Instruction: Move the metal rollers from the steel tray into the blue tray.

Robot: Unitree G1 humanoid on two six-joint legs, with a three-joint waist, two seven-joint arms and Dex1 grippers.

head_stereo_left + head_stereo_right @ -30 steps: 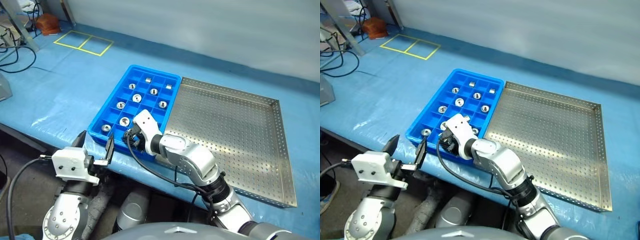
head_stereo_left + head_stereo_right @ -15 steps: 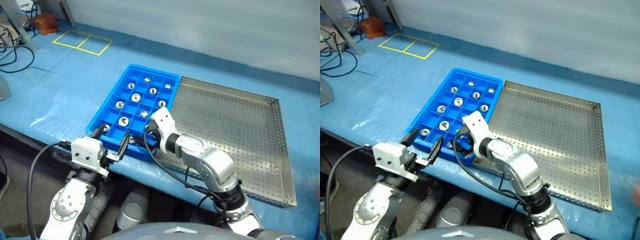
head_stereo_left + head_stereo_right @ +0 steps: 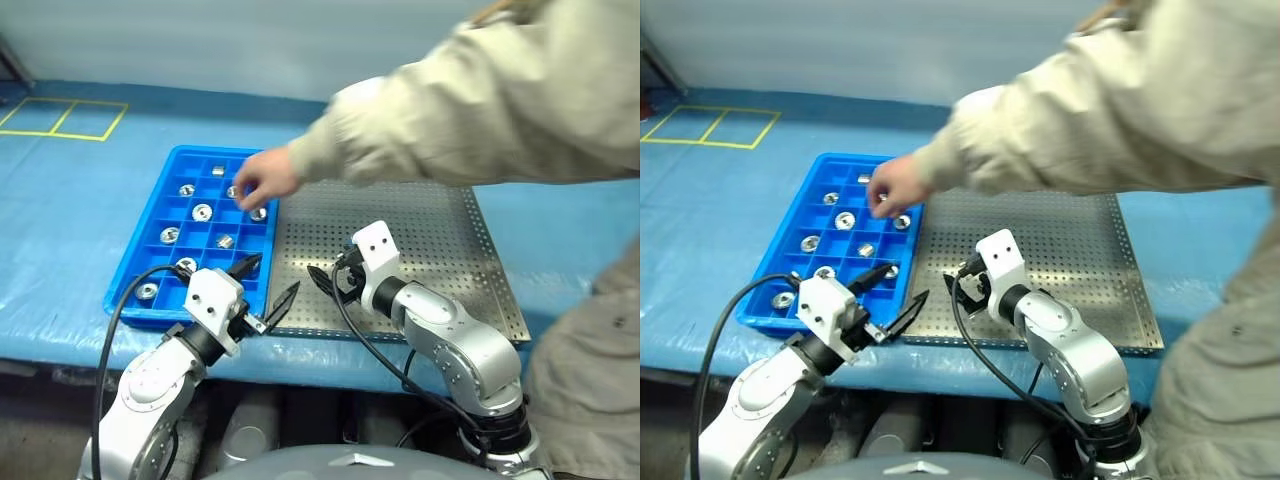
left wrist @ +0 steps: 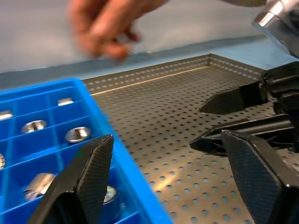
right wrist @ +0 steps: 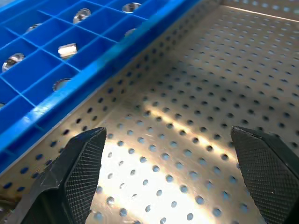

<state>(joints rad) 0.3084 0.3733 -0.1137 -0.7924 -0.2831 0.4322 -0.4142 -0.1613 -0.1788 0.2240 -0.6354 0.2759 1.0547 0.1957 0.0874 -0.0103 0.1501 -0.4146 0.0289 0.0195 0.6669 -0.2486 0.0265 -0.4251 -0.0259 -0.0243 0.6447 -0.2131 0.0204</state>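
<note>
Your rollers are small shiny silver rings, short and thick with a dark hole in the middle; they sit singly in separate square cells of the blue tray, some flat with the hole up, others lying on their sides; several cells hold nothing. The blue tray is glossy moulded plastic, a rectangle cut into a grid by thin walls; its long side lies tight against the steel tray. The steel tray is dull silver sheet, wider than the blue one, with a floor punched in regular rows of round holes and a low raised rim; you can see no roller on the floor that shows.

Your left gripper hangs over the near corner where the two trays meet, its two black tapered fingers spread apart with nothing between them; one finger is over the blue cells, the other over the perforated floor. Your right gripper is low over the near part of the steel tray, just beside the blue wall; its textured black pads stand wide apart and empty.

A person's hand in a pale beige sleeve reaches across the steel tray to the far cells of the blue tray. Both trays rest on a blue table cover with yellow tape marking squares at the far left.
</note>
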